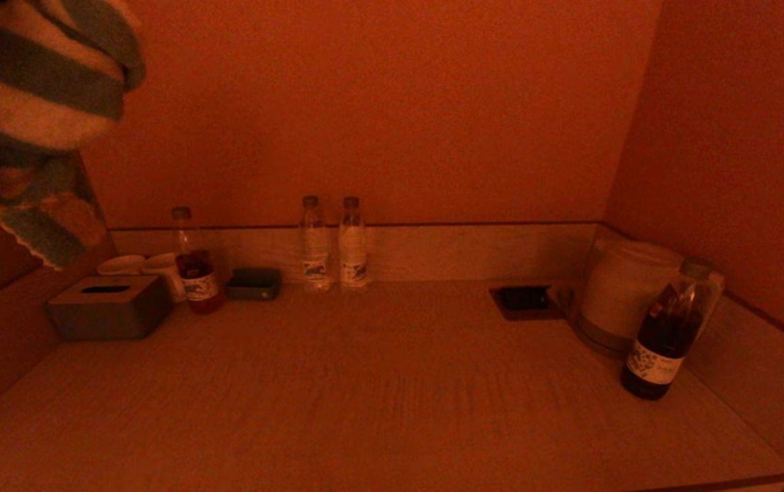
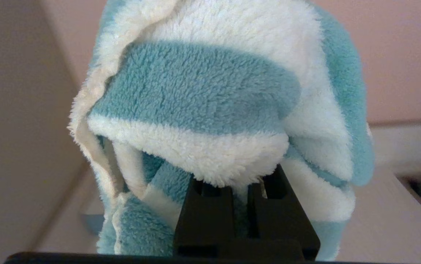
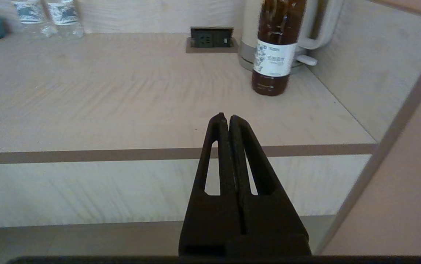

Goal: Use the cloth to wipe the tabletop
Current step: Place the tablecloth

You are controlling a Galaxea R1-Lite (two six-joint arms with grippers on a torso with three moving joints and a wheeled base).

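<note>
A fluffy cloth [image 1: 30, 116] with blue and white stripes hangs high at the upper left of the head view, well above the wooden tabletop [image 1: 365, 383]. In the left wrist view the cloth [image 2: 210, 95] fills most of the picture, and my left gripper [image 2: 241, 187] is shut on it, the fingertips buried in its folds. My right gripper [image 3: 225, 117] is shut and empty, held in front of the tabletop's front edge [image 3: 159, 154]; it does not show in the head view.
At the back left stand a tissue box [image 1: 108, 307], two cups [image 1: 139, 266], a dark drink bottle [image 1: 195, 263] and a small dark tray [image 1: 254, 283]. Two water bottles [image 1: 334, 242] stand at the back. A socket [image 1: 523, 299], a kettle [image 1: 621, 290] and a dark bottle [image 1: 668, 328] are at the right.
</note>
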